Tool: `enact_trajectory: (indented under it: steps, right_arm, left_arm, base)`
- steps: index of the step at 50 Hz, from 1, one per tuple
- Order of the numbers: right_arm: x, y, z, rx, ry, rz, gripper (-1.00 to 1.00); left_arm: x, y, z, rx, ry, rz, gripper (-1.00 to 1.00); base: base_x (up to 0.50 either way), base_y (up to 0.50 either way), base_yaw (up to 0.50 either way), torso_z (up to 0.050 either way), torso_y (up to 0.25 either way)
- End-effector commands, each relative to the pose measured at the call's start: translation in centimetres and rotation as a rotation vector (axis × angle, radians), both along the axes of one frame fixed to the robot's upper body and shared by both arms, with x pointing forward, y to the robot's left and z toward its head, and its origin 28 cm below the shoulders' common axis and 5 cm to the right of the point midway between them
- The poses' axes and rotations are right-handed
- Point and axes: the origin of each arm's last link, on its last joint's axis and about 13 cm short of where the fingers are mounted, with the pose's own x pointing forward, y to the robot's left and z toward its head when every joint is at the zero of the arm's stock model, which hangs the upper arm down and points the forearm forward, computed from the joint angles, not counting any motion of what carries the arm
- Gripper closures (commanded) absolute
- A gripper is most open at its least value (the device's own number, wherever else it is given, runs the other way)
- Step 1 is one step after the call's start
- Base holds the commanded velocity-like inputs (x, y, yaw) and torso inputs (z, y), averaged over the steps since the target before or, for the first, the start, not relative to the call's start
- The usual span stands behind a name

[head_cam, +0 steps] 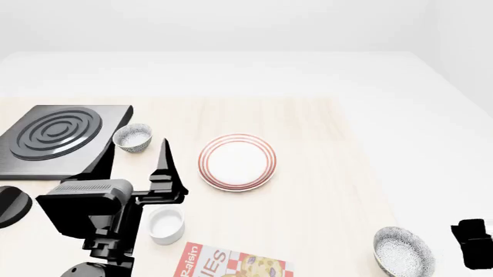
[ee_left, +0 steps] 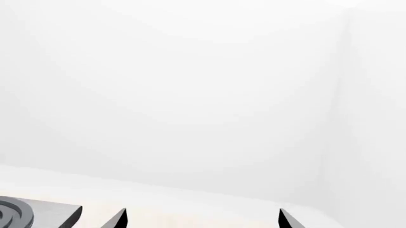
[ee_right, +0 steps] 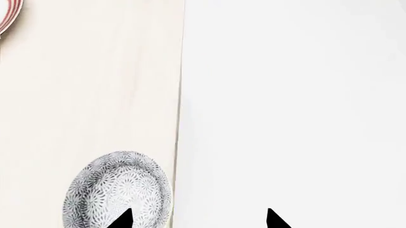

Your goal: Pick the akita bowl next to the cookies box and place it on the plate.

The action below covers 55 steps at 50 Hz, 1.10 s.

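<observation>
Speckled akita bowl (ee_right: 117, 192) under open right hand (ee_right: 198, 219), left hand (ee_left: 201, 219) open, plate (head_cam: 237, 162) bare.

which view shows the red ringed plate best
The head view: the whole plate sits mid-table, nothing on it. The right wrist view catches only a sliver of its rim at the frame corner. The left wrist view doesn't show it.
</observation>
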Motion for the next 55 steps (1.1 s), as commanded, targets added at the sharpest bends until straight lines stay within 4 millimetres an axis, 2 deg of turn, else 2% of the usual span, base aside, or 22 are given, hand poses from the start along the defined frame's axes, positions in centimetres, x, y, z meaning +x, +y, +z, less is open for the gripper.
enact_trajectory:
  steps: [1, 15, 23, 36, 42, 47, 55]
  right_arm:
    - [0.9, -0.2, -2.6, 0.008, 0.075, 0.018, -1.0]
    - [2.1, 0.1, -4.5, -0.012, 0.14, 0.057, -1.0]
    - [3.0, 0.0, -4.6, 0.007, 0.112, 0.052, -1.0]
    - [4.5, 0.1, -6.7, -0.003, 0.16, 0.058, -1.0]
    - [5.0, 0.3, -8.6, -0.01, 0.229, 0.082, -1.0]
    - [5.4, 0.4, -9.3, -0.002, 0.253, 0.098, -1.0]
    - [5.0, 0.6, -10.9, -0.004, 0.345, 0.158, -1.0]
  left_arm:
    - [0.0, 0.0, -0.1, 0.004, 0.007, 0.002, -1.0]
    - [0.0, 0.1, -0.2, 0.009, 0.011, 0.0, -1.0]
    - [0.1, 0.2, -0.2, 0.013, 0.006, 0.007, -1.0]
    - [0.1, 0.2, -0.4, 0.016, 0.01, 0.007, -1.0]
    - [0.0, 0.2, -0.4, 0.014, 0.011, 0.009, -1.0]
    - [0.0, 0.3, -0.5, 0.016, 0.012, 0.011, -1.0]
    - [-0.2, 0.3, -0.6, 0.016, 0.015, 0.011, -1.0]
  base:
    - [0.0, 0.0, 0.0, 0.0, 0.0]
    - [0.0, 0.0, 0.0, 0.0, 0.0]
    - [0.0, 0.0, 0.0, 0.0, 0.0]
    - [0.0, 0.0, 0.0, 0.0, 0.0]
    - [0.0, 0.0, 0.0, 0.0, 0.0]
    - [0.0, 0.0, 0.0, 0.0, 0.0]
    - [0.0, 0.0, 0.0, 0.0, 0.0]
